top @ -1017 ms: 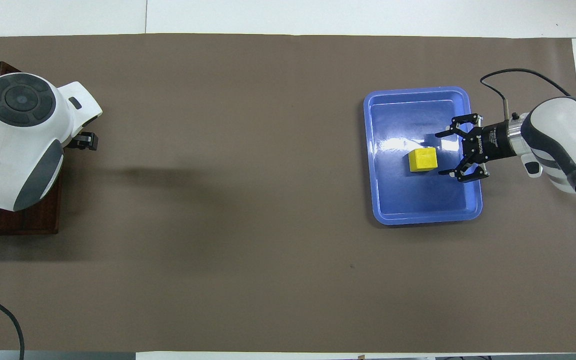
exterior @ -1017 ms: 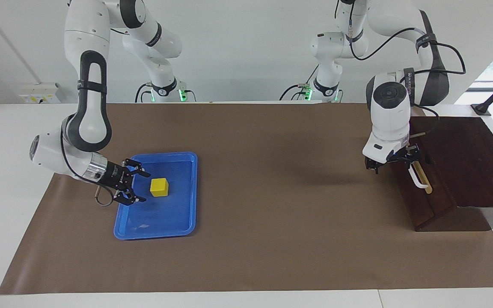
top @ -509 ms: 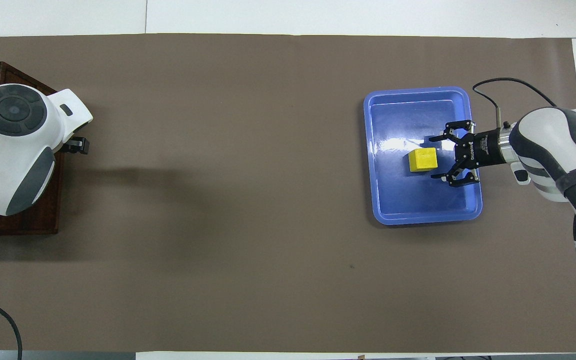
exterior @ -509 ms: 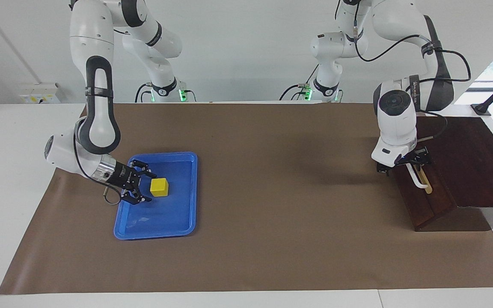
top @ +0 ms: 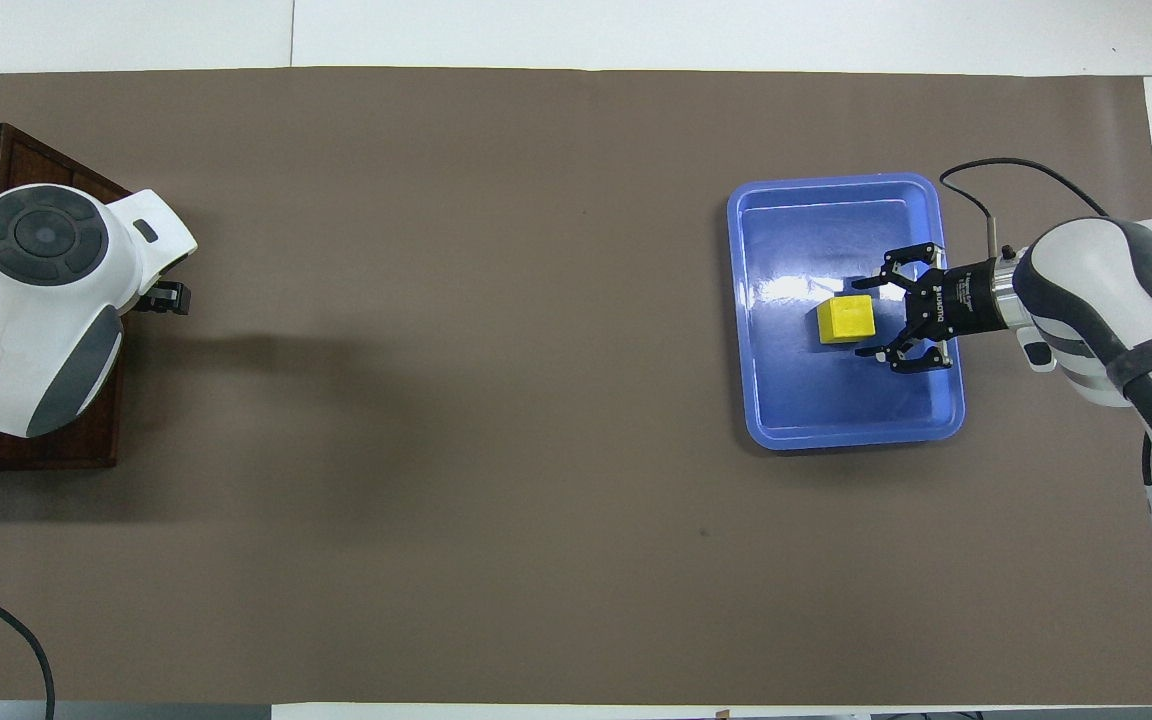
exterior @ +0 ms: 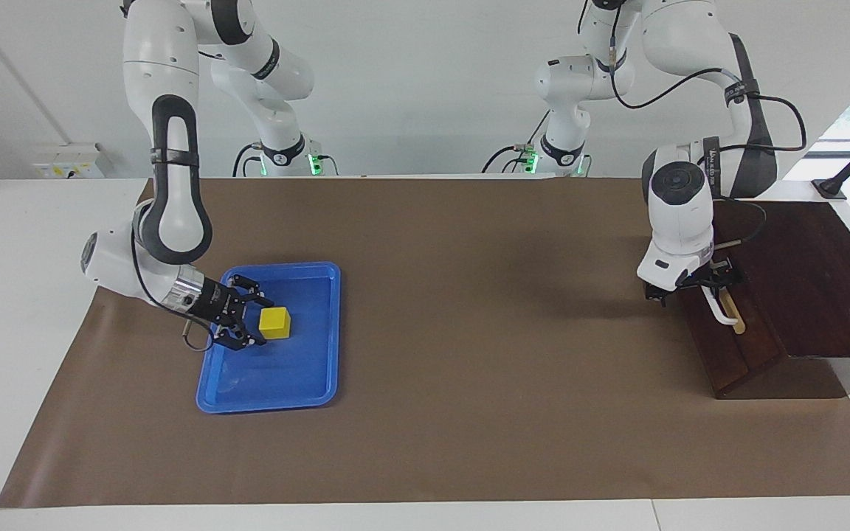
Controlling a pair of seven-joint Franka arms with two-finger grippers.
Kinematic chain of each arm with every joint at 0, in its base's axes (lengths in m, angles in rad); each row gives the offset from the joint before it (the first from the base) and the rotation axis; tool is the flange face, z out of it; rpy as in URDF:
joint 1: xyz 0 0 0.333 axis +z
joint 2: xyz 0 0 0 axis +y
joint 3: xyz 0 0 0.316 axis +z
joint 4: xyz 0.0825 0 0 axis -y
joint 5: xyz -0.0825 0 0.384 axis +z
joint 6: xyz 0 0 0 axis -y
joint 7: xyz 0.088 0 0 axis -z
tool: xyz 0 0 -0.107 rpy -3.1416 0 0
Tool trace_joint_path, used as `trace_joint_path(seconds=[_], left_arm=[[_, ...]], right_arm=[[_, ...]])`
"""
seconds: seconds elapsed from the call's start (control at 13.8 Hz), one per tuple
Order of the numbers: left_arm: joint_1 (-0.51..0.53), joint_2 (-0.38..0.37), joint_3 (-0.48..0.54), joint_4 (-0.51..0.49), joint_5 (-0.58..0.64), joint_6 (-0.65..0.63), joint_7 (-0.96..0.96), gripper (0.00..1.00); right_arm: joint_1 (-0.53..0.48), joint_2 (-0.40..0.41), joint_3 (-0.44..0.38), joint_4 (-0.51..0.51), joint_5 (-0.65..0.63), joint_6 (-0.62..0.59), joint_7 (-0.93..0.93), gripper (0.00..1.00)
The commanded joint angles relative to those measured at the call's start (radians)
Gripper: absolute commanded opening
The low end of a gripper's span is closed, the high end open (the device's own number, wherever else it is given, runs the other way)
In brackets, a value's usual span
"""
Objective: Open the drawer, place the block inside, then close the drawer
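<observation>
Surface: a white table point(exterior: 19, 243) covered over most of its top by a flat brown paper mat point(exterior: 469, 413); the bare white shows around the mat's edges.
Room: a plain pale wall rises at the robots' end of the table, with a wall socket plate point(exterior: 69, 161) low on it toward the right arm's end; both arm bases show green lights.
Landmark: a blue rectangular plastic tray point(exterior: 314, 369) lies flat on the mat toward the right arm's end of the table.
Block: the small bright yellow cube point(exterior: 275, 323) sits inside the tray, on the tray floor, roughly midway along it.
Right gripper: the right gripper point(exterior: 246, 322) is low over the tray, reaching in sideways from the tray's outer rim, its black fingers spread wide on either side of the cube; whether the fingertips touch the cube I cannot tell.
Drawer box: a dark brown wooden box point(exterior: 809, 273) stands well apart from the tray, at the left arm's end of the table.
Drawer: the drawer point(exterior: 727, 354) in the box's front looks closed, its face turned toward the tray, with a white bar handle point(exterior: 720, 310) on a brass strip.
Left gripper: the left gripper point(exterior: 694, 284) is at the drawer's front by the handle's end nearer to the robots; its fingers are mostly hidden under the white wrist, so how wide they stand I cannot tell.
</observation>
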Motion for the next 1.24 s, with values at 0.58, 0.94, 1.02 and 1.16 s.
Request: trace_joint_path(seconds=[0.58, 0.94, 1.02, 1.16], left_arm=[[-0.099, 0.055, -0.001, 0.026, 0.007, 0.042, -0.173, 1.00], [-0.179, 0.095, 0.002, 0.128, -0.145, -0.013, -0.186, 1.00], [-0.188, 0.097, 0.002, 0.136, -0.150, -0.027, -0.192, 1.00], [-0.202, 0.098, 0.001, 0.136, -0.151, -0.025, -0.226, 1.00]], right_arm=[[-0.002, -0.029, 0.006, -0.025, 0.048, 0.017, -0.063, 0.20], [-0.002, -0.016, 0.006, 0.080, 0.053, -0.038, -0.057, 0.00], [-0.002, -0.010, 0.008, 0.112, 0.051, -0.051, -0.049, 0.00], [0.022, 0.015, 0.009, 0.200, 0.050, -0.080, -0.005, 0.00]])
